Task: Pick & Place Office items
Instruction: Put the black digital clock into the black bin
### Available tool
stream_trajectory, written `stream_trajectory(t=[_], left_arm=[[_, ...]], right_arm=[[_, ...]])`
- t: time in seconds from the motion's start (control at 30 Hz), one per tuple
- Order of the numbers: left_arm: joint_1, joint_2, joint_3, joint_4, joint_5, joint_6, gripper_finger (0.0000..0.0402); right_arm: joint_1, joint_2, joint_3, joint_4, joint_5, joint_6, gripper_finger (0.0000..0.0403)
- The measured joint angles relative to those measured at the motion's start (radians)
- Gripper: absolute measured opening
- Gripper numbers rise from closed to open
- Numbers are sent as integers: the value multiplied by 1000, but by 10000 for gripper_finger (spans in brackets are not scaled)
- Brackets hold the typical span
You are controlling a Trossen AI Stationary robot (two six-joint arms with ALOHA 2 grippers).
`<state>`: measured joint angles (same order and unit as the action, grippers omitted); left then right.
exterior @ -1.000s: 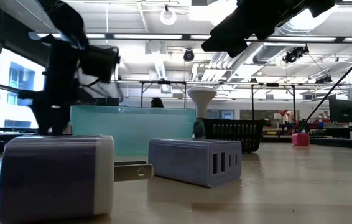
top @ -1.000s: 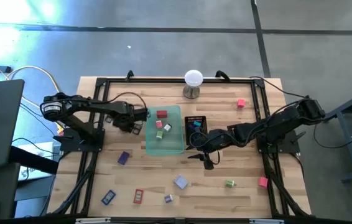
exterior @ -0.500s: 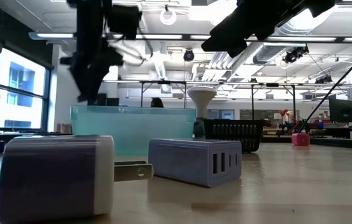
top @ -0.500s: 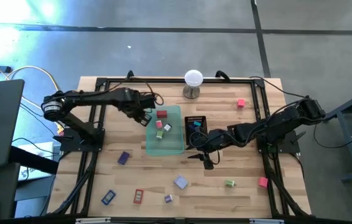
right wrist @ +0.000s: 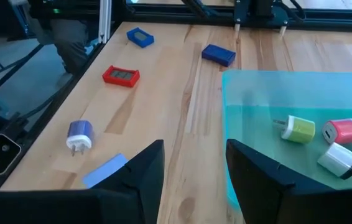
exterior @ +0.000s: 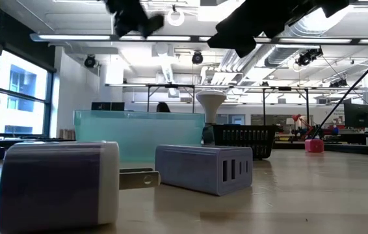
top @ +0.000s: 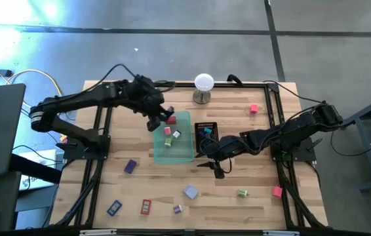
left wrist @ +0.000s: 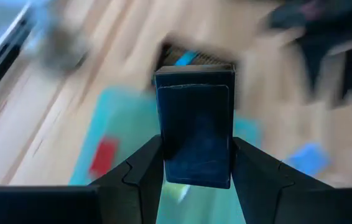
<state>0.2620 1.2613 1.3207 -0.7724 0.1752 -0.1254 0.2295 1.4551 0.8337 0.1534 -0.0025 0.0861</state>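
My left gripper (top: 160,119) hangs high over the far-left corner of the translucent green tray (top: 184,155), shut on a dark block (left wrist: 194,134). In the low view it shows only at the top edge (exterior: 132,16). The tray holds a red item (top: 170,120) and green (right wrist: 300,129), pink (right wrist: 344,130) and white (right wrist: 341,158) chargers. My right gripper (right wrist: 191,180) is open and empty, well above the table beside the black mesh tray (top: 206,126), also seen from above (top: 218,168). More items lie loose on the wood. My left gripper pinches the dark block between its two fingers (left wrist: 142,171), one on each long side (left wrist: 163,149). The block sticks out past the fingertips, lifted clear above the green tray. The fingers come from above, slanting toward the table's right.
Loose on the table: dark blue block (top: 130,166), blue (top: 114,208) and red (top: 146,206) flat pieces, pale purple block (top: 190,191), purple charger (exterior: 60,185), green piece (top: 242,193), pink pieces (top: 254,109) (top: 276,191). A white ball on a stand (top: 203,86) sits by the far edge.
My left gripper has risen well above the table and moved from left of the green tray toward its far-left corner, the arm stretching out to the right. In the low view it climbed nearly out of the picture. My right arm has stayed still.
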Motion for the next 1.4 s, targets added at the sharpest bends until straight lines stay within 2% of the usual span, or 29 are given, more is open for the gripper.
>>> stream_trajectory(t=[0.13,0.4,0.53,0.83,1.13,1.23,1.4], left_arm=[[-34,-6,-11,125,139,73,153],[-88,0,-104,422,302,190,153],[-87,0,-125,481,377,201,153],[-79,0,-130,498,413,207,153],[-79,0,-130,497,383,181,153],[-79,0,-130,496,341,171,153],[-82,0,-130,488,331,128,153]], right_arm=[[0,0,0,2,0,26,160],[0,0,0,19,0,45,160],[0,0,0,18,0,49,160],[0,0,0,16,0,44,160],[0,0,0,24,10,41,160],[0,0,0,50,60,26,160],[0,0,0,69,193,18,160]])
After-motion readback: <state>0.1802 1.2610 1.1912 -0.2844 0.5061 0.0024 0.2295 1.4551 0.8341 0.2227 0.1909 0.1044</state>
